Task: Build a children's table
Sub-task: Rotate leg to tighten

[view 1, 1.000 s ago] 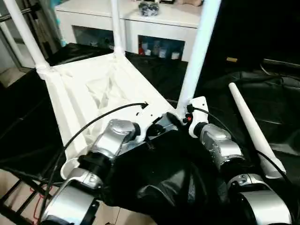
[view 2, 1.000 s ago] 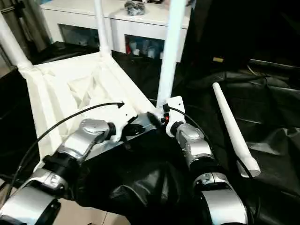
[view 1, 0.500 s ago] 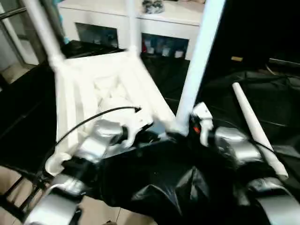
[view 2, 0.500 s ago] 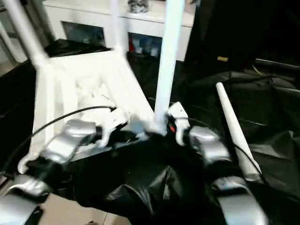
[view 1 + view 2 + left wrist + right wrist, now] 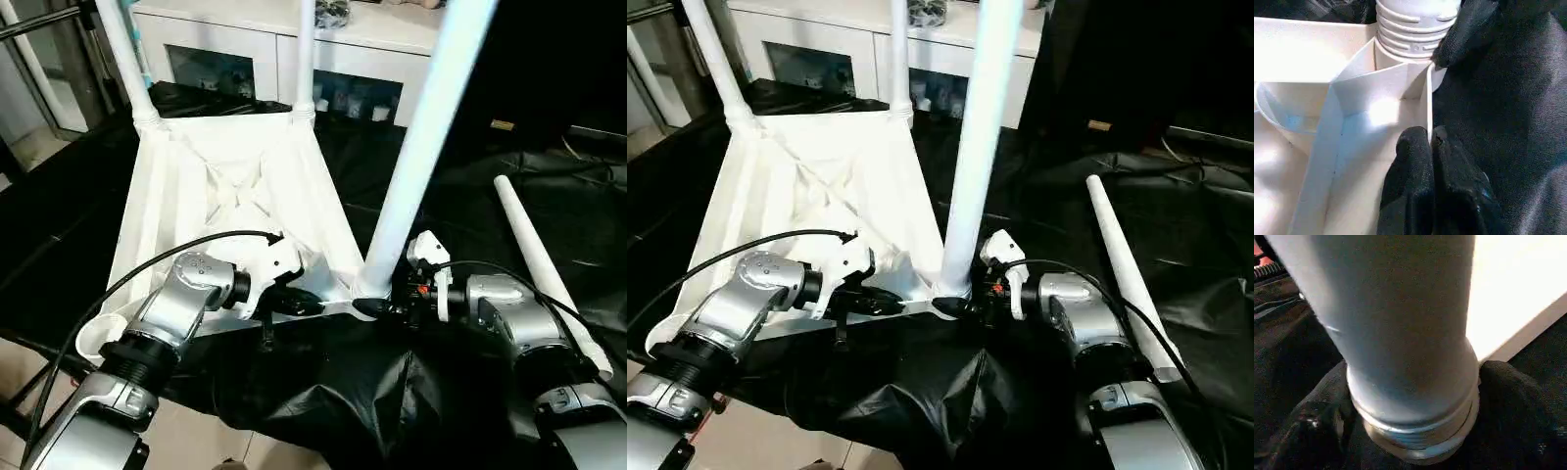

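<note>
Both silver forearms reach inward, left hand (image 5: pixel 294 302) pinched closed, right hand (image 5: pixel 384 306) spread wide.

black plastic sheeting (image 5: pixel 470 166) spread wrinkled across the whole work surface, bunched into folds at the near edge. white cabinet (image 5: pixel 343 44) behind, glass doors showing small coloured items on its shelf. dark cluttered object (image 5: pixel 333 10) on top of cabinet. pale floor (image 5: pixel 39 142) at far left.

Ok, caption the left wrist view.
Left end effector pinching the white plastic tabletop's rim beside the ribbed white leg base.
</note>
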Tool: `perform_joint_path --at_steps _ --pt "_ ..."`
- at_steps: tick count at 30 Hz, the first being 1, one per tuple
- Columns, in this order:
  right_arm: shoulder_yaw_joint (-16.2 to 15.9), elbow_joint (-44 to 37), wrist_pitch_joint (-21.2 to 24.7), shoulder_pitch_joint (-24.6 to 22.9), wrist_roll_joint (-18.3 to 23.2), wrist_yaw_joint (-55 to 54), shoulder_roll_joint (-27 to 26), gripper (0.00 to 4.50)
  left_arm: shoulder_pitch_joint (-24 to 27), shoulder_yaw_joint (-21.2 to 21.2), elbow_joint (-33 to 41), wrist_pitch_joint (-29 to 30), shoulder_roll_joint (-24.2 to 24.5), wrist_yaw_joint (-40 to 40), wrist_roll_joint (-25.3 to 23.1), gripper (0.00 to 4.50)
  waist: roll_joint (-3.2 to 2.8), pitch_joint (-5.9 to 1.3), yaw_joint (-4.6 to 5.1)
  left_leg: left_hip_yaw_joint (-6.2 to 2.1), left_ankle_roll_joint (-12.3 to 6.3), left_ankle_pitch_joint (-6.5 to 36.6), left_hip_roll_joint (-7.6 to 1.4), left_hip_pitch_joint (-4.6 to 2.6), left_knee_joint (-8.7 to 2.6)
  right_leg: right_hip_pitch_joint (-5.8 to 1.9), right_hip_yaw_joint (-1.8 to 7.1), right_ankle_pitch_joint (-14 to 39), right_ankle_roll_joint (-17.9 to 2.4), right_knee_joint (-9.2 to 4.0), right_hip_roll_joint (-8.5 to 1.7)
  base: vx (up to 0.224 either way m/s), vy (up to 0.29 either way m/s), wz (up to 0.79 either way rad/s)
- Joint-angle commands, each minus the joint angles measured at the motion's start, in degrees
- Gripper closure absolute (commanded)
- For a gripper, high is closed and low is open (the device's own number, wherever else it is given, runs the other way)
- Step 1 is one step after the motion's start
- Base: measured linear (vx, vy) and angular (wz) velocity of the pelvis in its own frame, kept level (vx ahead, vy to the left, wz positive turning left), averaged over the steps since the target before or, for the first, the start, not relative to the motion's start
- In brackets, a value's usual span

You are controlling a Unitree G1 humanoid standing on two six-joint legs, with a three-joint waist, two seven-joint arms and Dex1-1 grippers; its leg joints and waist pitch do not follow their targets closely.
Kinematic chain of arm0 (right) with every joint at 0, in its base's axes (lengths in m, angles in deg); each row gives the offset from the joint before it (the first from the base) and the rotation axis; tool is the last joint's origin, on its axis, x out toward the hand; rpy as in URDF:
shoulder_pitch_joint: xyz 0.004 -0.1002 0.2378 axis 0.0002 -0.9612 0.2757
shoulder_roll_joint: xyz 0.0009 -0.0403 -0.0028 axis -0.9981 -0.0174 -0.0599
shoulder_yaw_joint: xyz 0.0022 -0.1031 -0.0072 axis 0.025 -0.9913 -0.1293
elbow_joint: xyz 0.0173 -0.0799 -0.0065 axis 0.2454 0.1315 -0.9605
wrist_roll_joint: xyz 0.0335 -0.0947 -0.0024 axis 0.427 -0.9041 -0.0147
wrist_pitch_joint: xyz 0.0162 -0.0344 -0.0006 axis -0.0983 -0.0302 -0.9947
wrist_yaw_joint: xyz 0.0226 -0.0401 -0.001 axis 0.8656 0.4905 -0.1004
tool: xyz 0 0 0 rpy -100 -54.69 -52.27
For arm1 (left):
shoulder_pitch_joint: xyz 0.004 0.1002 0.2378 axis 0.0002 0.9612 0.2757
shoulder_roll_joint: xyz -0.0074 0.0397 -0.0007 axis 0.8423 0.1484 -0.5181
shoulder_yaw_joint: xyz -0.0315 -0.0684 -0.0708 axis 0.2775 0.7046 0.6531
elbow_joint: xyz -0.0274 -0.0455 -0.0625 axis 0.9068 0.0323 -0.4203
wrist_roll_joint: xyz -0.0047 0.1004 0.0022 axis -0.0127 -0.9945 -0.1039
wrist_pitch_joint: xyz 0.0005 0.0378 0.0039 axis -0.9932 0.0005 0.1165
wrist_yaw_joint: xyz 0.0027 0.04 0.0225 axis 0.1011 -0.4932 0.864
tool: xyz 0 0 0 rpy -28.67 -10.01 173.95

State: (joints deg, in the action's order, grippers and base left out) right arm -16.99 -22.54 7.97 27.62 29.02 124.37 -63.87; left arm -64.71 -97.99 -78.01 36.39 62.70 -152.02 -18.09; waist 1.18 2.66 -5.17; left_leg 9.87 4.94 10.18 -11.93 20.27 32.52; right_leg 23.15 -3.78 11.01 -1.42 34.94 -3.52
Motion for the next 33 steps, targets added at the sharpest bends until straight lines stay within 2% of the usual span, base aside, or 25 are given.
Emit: perform_joint_path --at_steps 1,3,5,7,8,10,13,19,20,22,29,30,31,33 --pt "-1.4 -2.8 -1.6 -0.6 0.2 1.2 -1.2 0.82 0.1 -1.9 2.6 0.0 -1.5 -2.0 1.4 4.50 0.24 -3.36 -0.13 0.14 -3.47 8.9 -1.43 0.06 -3.03 -3.39 2.61 8.9 -12.3 -4.03 -4.20 0.000 0.000 0.00" --pt "-1.5 -3.0 -2.0 -0.7 0.1 0.8 -1.3 0.82 0.2 -2.0 2.8 0.0 -1.4 -2.1 1.4 4.50 0.25 -3.40 -0.08 0.14 -3.54 8.6 -1.41 0.07 -3.00 -3.42 2.61 8.1 -12.5 -3.95 -4.17 0.000 0.000 0.00" --pt "-0.6 -2.8 1.4 -0.2 1.6 1.2 -1.9 0.82 0.3 -2.0 2.8 0.0 -1.3 -2.1 1.4 4.50 0.11 -3.41 -0.07 0.15 -3.83 8.0 -1.34 0.07 -2.96 -3.48 2.59 6.9 -12.9 -3.83 -4.02 0.000 0.000 0.00" --pt "0.0 -2.8 3.0 0.0 2.6 1.2 -2.2 0.38 0.4 -2.0 2.9 -0.1 -1.3 -2.1 1.4 4.50 0.16 -3.43 -0.12 0.18 -3.86 8.1 -1.40 0.05 -2.94 -3.47 2.57 6.8 -13.0 -3.84 -4.06 0.000 0.000 0.00" --pt "0.1 -2.8 2.9 0.0 2.6 1.0 -2.2 0.38 0.4 -2.0 2.9 -0.1 -1.3 -2.1 1.3 4.50 0.15 -3.40 -0.10 0.18 -3.86 8.2 -1.38 0.05 -2.95 -3.49 2.56 6.9 -13.0 -3.86 -4.03 0.000 0.000 0.00" --pt "-0.4 -3.2 -1.5 -0.4 0.7 -1.4 -2.3 0.21 0.5 -2.0 3.0 -0.1 -1.1 -2.1 1.3 4.50 0.02 -3.43 -0.13 0.17 -3.53 8.6 -1.45 -0.01 -2.93 -3.38 2.57 7.5 -13.0 -3.90 -4.15 0.000 0.000 0.00" --pt "-0.1 -3.7 -2.2 -0.6 0.9 -2.3 -2.8 0.21 0.8 -2.1 3.4 0.0 -0.9 -2.2 1.3 4.50 0.05 -3.47 -0.01 0.10 -3.07 8.5 -1.40 -0.07 -2.98 -3.38 2.64 7.3 -13.0 -3.82 -4.17 0.000 0.000 0.00" --pt "-0.2 -4.9 -1.4 -0.9 1.5 -0.5 -2.9 0.21 0.8 -2.2 3.3 0.0 -0.8 -2.1 1.2 4.50 0.02 -3.49 -0.08 0.14 -3.50 8.2 -1.38 -0.03 -2.91 -3.51 2.60 6.0 -13.2 -3.69 -4.05 0.000 0.000 0.00" --pt "0.0 -5.0 -1.4 -1.0 1.9 -0.3 -2.9 0.48 0.8 -2.2 3.3 0.0 -0.8 -2.1 1.1 4.50 0.00 -3.51 -0.10 0.14 -3.52 8.1 -1.39 -0.05 -2.90 -3.50 2.59 5.9 -13.2 -3.68 -4.06 0.000 0.000 0.00" --pt "0.2 -5.1 -1.6 -1.0 2.4 -0.2 -3.0 0.56 0.8 -2.2 3.3 0.1 -0.7 -2.1 1.1 4.50 0.02 -3.51 -0.11 0.14 -3.50 8.1 -1.38 -0.01 -2.89 -3.54 2.60 5.7 -13.3 -3.66 -4.06 0.000 0.000 0.00" --pt "0.1 -6.1 -2.0 -1.5 2.8 0.6 -3.2 0.58 0.7 -2.2 3.2 0.2 -0.7 -2.0 1.0 4.50 0.05 -3.54 -0.13 0.15 -3.59 8.0 -1.32 0.02 -2.82 -3.58 2.60 6.1 -13.2 -3.70 -4.09 0.000 0.000 0.00" --pt "0.5 -5.8 -0.2 -1.2 3.4 0.7 -3.4 0.38 0.8 -2.2 3.2 0.3 -0.7 -2.0 1.0 4.50 -0.12 -3.54 -0.14 0.13 -3.57 7.9 -1.32 0.01 -2.82 -3.60 2.60 5.9 -13.2 -3.64 -4.06 0.000 0.000 0.00" --pt "0.8 -5.6 0.8 -1.1 3.7 0.5 -3.6 0.25 0.8 -2.3 3.2 0.3 -0.8 -2.0 1.0 4.50 -0.05 -3.58 -0.12 0.13 -3.64 7.8 -1.34 0.02 -2.81 -3.60 2.57 5.2 -13.4 -3.59 -3.98 0.000 0.000 0.00" --pt "0.8 -5.5 0.2 -1.0 3.2 -0.2 -3.6 0.14 0.8 -2.3 3.2 0.4 -0.8 -2.0 0.9 4.50 -0.11 -3.58 -0.15 0.12 -3.78 7.9 -1.40 -0.01 -2.81 -3.59 2.53 4.9 -13.6 -3.55 -4.00 0.000 0.000 0.00"
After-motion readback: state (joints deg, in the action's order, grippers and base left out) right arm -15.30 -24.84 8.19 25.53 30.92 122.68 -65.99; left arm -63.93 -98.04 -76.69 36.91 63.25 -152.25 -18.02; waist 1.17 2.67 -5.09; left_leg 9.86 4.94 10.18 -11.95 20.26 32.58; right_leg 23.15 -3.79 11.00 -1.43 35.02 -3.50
